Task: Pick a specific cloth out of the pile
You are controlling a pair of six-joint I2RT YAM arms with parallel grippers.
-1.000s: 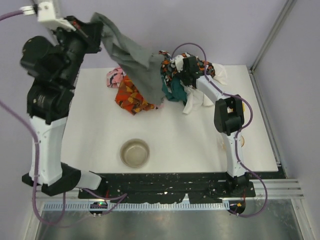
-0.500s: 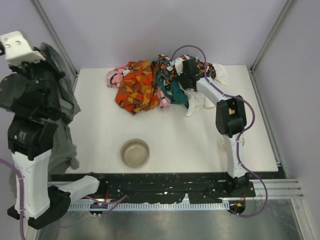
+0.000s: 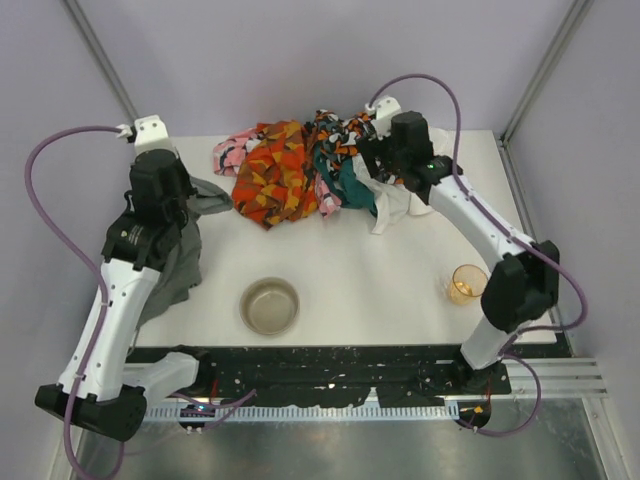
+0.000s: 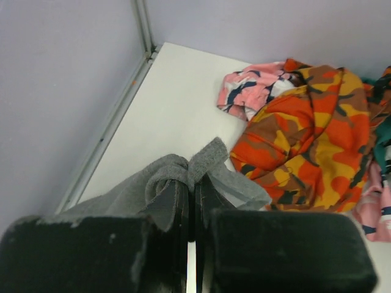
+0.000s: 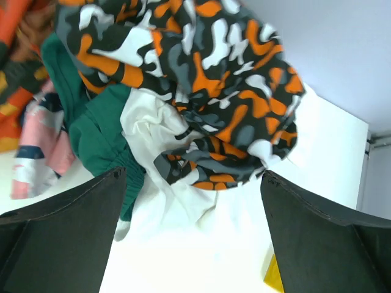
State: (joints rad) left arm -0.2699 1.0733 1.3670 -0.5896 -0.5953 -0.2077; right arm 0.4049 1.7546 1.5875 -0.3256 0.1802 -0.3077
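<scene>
Top external view is showing left claw (image 3: 192,197) pinching the cloth (image 3: 178,262), which is trailing nearward along the counter's (image 3: 350,290) left side, apart from the pile (image 3: 290,180); right claw (image 3: 385,160) is gaping empty above that pile.

I see the cloth (image 3: 180,262) draped under my left gripper (image 3: 176,203) at the table's (image 3: 350,270) left edge, one corner near the pile (image 3: 290,180).

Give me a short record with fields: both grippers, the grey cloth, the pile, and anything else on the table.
left gripper: shut on the grey cloth
grey cloth: bunched at the table's left side, beside the pile
right gripper: open above the pile's right end
pile: colourful fabrics at the far edge
other: bowl front centre, cup right
</scene>
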